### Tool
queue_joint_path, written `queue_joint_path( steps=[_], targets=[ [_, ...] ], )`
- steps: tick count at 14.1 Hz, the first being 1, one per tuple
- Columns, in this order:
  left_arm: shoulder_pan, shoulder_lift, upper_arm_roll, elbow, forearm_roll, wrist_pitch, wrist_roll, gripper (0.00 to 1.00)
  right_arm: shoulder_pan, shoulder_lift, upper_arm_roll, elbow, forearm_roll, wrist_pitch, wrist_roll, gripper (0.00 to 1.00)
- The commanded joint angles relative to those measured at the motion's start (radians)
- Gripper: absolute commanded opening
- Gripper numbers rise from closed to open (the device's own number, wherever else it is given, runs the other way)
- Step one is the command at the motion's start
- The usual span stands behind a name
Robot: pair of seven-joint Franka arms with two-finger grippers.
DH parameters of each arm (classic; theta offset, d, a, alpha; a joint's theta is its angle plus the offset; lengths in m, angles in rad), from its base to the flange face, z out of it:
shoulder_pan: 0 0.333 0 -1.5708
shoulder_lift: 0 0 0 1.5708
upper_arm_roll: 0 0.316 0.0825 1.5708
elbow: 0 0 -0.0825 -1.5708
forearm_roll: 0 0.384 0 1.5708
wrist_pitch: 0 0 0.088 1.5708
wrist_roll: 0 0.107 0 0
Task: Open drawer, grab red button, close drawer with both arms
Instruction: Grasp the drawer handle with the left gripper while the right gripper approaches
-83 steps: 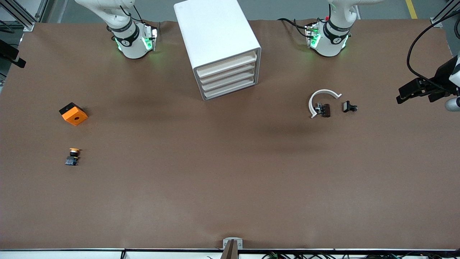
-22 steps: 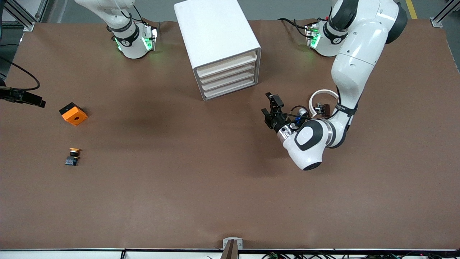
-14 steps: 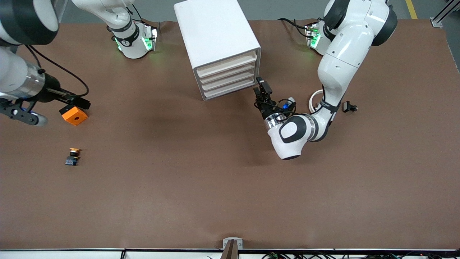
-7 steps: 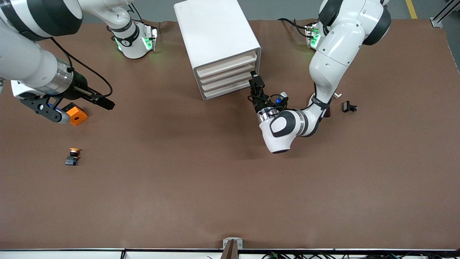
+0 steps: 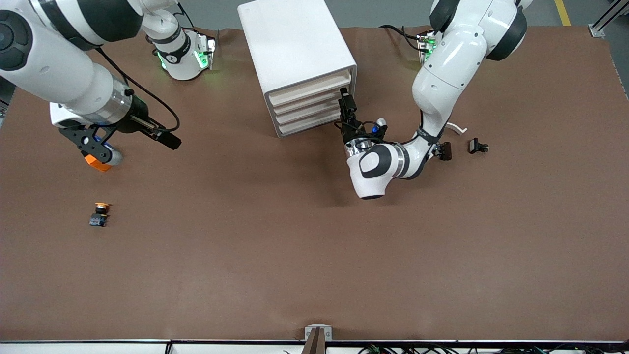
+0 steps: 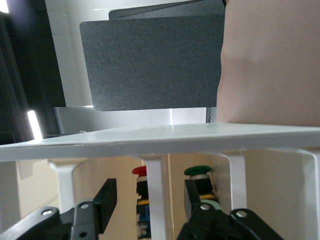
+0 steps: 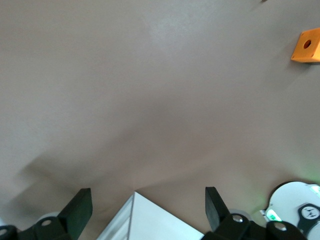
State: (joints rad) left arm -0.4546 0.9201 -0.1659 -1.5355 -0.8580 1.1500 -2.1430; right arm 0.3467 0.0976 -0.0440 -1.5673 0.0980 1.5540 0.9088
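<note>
The left gripper [image 5: 346,100] is closing in on the drawer unit's [image 5: 297,59] front, fingers narrowing around a drawer edge. The right gripper [image 5: 169,141] is sweeping in toward three o'clock, over the orange cube [image 5: 96,164].

even overhead light, soft arm shadows on the table [image 5: 295,236], wrist views slightly blurred

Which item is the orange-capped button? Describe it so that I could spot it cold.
Start at the white drawer cabinet between the arm bases, then go toward the right arm's end of the table to the orange cube. The orange-capped button lies nearer the front camera than that cube: tiny, dark body, blue base.
</note>
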Motion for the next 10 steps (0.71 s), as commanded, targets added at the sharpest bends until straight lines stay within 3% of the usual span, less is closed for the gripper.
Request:
queue_joint_path(
  steps=[1,8,10],
  targets=[
    [-0.021,-0.014,0.002,-0.028,-0.016,0.002,-0.018,0.53,0.032,0.019,-0.008,0.01,0.016,0.023,0.068,1.0],
    [-0.044,-0.021,0.0,-0.028,-0.015,-0.003,-0.041,0.04,0.073,0.042,-0.01,0.015,0.032,0.047,0.133,1.0],
    [-0.042,-0.021,0.0,-0.026,-0.015,-0.004,-0.041,0.02,0.086,0.045,-0.01,0.015,0.028,0.049,0.134,1.0]
  ],
)
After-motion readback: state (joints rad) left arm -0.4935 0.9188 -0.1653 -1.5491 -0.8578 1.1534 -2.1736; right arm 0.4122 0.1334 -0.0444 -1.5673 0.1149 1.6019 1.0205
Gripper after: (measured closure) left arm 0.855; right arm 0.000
